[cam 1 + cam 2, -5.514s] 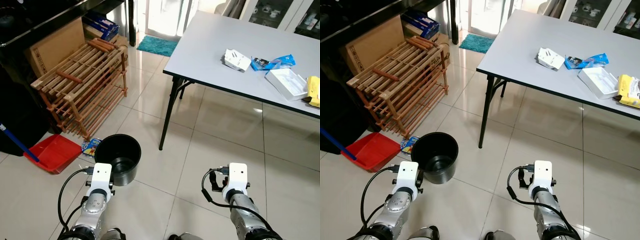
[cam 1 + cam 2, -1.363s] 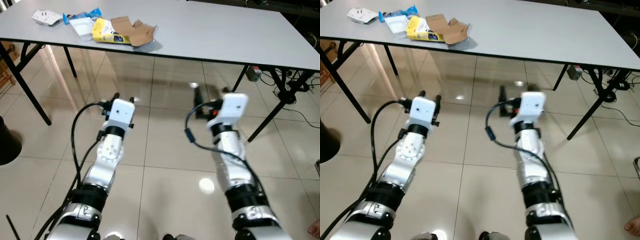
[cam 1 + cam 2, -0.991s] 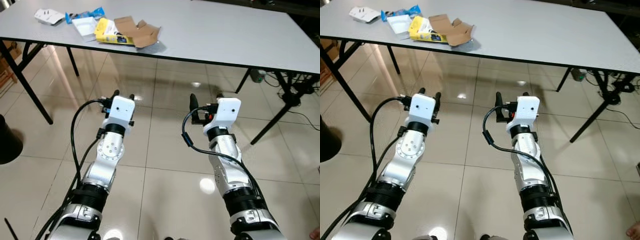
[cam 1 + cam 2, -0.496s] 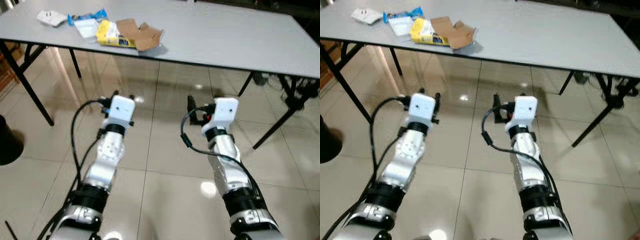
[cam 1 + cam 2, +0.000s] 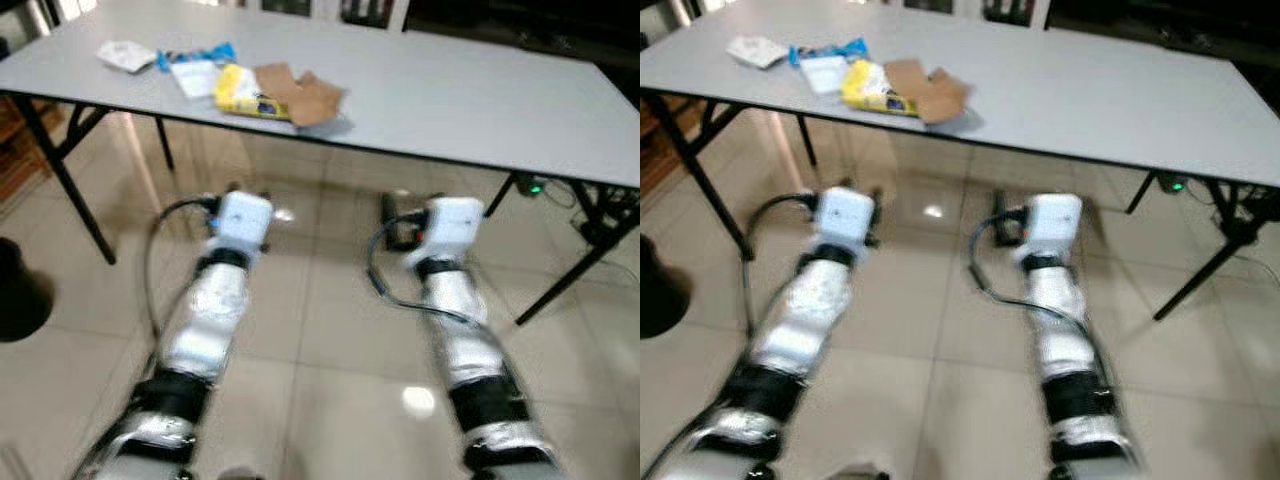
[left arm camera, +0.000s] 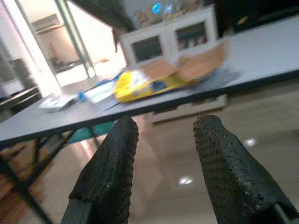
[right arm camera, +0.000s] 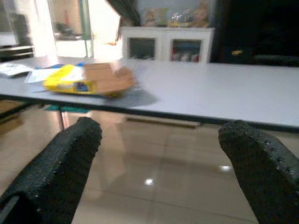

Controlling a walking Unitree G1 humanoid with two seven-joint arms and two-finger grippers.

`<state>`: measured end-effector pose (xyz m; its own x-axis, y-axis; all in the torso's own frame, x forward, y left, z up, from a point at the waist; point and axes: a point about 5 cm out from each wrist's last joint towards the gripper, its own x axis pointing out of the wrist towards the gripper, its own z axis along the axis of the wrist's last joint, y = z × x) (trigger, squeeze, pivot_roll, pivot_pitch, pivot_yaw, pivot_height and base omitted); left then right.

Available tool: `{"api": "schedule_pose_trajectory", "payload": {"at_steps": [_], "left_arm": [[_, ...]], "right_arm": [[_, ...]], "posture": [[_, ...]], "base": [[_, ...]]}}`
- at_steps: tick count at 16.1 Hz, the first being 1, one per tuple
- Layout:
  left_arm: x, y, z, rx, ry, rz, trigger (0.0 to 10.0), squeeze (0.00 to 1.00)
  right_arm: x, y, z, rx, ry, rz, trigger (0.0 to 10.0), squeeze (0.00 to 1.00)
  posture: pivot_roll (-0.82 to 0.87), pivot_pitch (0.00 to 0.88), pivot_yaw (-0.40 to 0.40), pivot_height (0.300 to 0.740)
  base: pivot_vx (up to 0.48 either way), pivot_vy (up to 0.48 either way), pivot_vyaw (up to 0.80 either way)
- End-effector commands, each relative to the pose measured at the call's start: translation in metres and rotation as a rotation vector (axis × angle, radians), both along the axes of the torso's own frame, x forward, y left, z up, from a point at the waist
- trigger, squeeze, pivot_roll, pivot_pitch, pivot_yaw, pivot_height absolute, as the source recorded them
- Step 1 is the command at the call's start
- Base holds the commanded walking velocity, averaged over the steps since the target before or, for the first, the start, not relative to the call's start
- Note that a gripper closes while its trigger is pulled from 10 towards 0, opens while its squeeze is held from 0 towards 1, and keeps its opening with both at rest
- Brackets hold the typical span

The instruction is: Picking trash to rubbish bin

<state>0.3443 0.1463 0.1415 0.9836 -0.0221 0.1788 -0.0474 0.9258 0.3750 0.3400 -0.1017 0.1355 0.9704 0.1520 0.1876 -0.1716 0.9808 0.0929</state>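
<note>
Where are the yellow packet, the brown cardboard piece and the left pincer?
yellow packet (image 5: 240, 92), left eye view, on its yellow top face.
brown cardboard piece (image 5: 305, 95), left eye view, on the middle of its flattened panel.
left pincer (image 6: 163, 154), left wrist view, midway between its two black fingertips, which stand apart.

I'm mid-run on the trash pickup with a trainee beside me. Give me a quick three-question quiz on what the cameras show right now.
1. True or false: the left end effector is shut on the yellow packet.
2. Which item lies right beside the yellow packet on the grey table? A) the torn cardboard box B) a glass bottle C) a red mug
3. Fill in: the right end effector is held with its fingers ____.

Key:
1. False; it is open, low in front of the table, holding nothing.
2. A.
3. Open, wide apart, facing the table edge.
</note>
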Motion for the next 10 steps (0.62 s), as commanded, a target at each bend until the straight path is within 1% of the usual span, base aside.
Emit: {"api": "schedule_pose_trajectory", "payload": {"at_steps": [1,8,9,10], "left_arm": [[0.0001,-0.0138,0.0034,-0.009,-0.012,-0.034,10.0,0.00],[-0.0009,-0.0150,0.0064,-0.014,-0.017,-0.039,10.0,0.00],[-0.0004,-0.0159,0.0062,-0.019,-0.013,-0.048,10.0,1.00],[-0.0004,-0.0161,0.0058,-0.018,-0.012,-0.048,10.0,1.00]], "right_arm": [[0.0009,-0.0157,0.0010,-0.005,0.002,-0.040,10.0,0.00],[0.0002,-0.0159,0.0001,-0.006,0.008,-0.040,10.0,0.00],[0.0005,-0.0160,0.0001,-0.007,0.009,-0.040,10.0,0.00],[0.0006,-0.0161,0.0002,-0.007,0.010,-0.041,10.0,0.00]], "posture": [[-0.06,0.093,-0.095,0.740],[-0.06,0.094,-0.097,0.740],[-0.06,0.094,-0.097,0.740],[-0.06,0.096,-0.098,0.740]], "base": [[0.480,0.000,0.00],[0.480,0.000,0.00],[0.480,0.000,0.00],[0.480,0.000,0.00]]}}
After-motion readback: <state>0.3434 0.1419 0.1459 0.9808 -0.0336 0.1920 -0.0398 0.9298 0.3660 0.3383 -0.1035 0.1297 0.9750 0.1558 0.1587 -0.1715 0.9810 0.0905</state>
